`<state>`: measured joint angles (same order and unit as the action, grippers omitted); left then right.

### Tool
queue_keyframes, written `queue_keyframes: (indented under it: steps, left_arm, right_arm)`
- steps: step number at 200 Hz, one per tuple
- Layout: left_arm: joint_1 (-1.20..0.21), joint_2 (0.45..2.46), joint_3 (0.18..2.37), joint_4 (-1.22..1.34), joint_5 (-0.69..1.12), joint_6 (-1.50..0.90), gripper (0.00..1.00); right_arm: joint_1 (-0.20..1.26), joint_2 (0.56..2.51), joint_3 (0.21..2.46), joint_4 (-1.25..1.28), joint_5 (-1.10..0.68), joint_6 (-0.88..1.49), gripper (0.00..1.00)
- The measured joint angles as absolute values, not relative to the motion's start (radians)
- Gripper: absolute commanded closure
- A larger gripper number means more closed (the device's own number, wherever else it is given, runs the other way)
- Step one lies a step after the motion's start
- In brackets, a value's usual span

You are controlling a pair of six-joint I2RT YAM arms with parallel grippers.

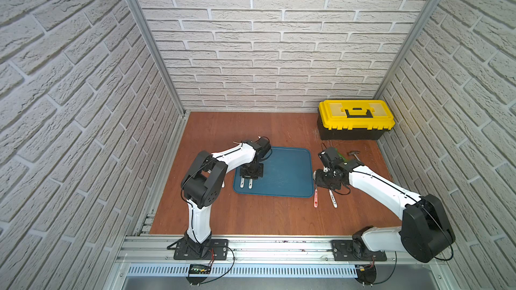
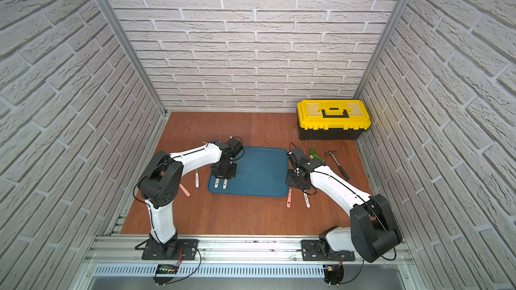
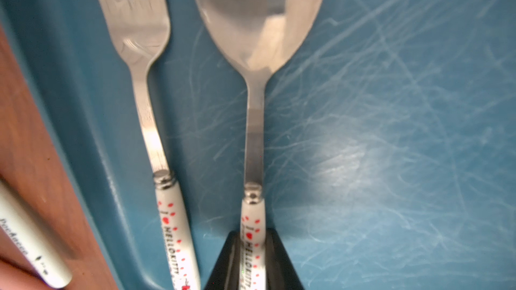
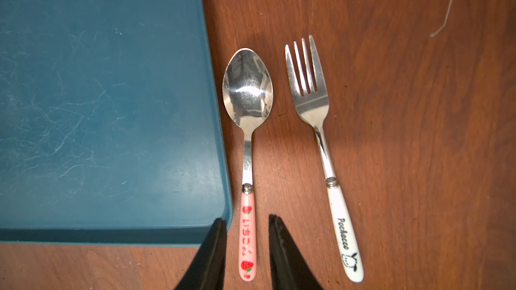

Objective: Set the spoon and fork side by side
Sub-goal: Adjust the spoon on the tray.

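- Top views: my left end effector (image 1: 250,177) stands low over the near left corner of the tray (image 1: 290,168). There the fork (image 1: 242,183) and spoon (image 1: 250,183) lie parallel, handles toward me. My right end effector (image 1: 318,186) hangs just off the tray's right edge, above a pink spoon (image 1: 315,199) and a white fork (image 1: 332,200) on the tabletop (image 1: 251,218). A toolbox (image 2: 332,118) and hammer (image 2: 339,167) sit at the back right.
- Left wrist: the end effector (image 3: 252,235) pinches the spoon (image 3: 254,124) by its handle. The fork (image 3: 139,51) lies just beside it, close to the tray wall, with a narrow gap between the two. I judge the pair as good as set, with only the release left. The danger is in that release. A finger spreading could nudge the fork's handle, or one clinging to the spoon could drag it askew as I lift.
- Right wrist: the end effector (image 4: 246,217) is spread, its fingers straddling the pink spoon's (image 4: 247,107) handle with clear gaps either side and touching nothing. One finger sits right at the tray's (image 4: 83,107) corner. If I come down here, that finger may land on the rim and shove the tray, upsetting the pair on it. The slim handle, flat on the wood, could also slip out of a squeeze.
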<state>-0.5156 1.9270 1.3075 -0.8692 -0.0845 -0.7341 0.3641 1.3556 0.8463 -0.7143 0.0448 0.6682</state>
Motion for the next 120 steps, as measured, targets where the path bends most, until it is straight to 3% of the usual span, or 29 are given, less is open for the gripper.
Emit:
queue_keyframes:
  steps: [120]
  left_arm:
    - [-0.509,1.927,1.314,-0.876,-0.109,-0.726,0.55]
  right_arm:
    - [0.363,1.348,0.824,-0.714,0.044,0.657,0.68]
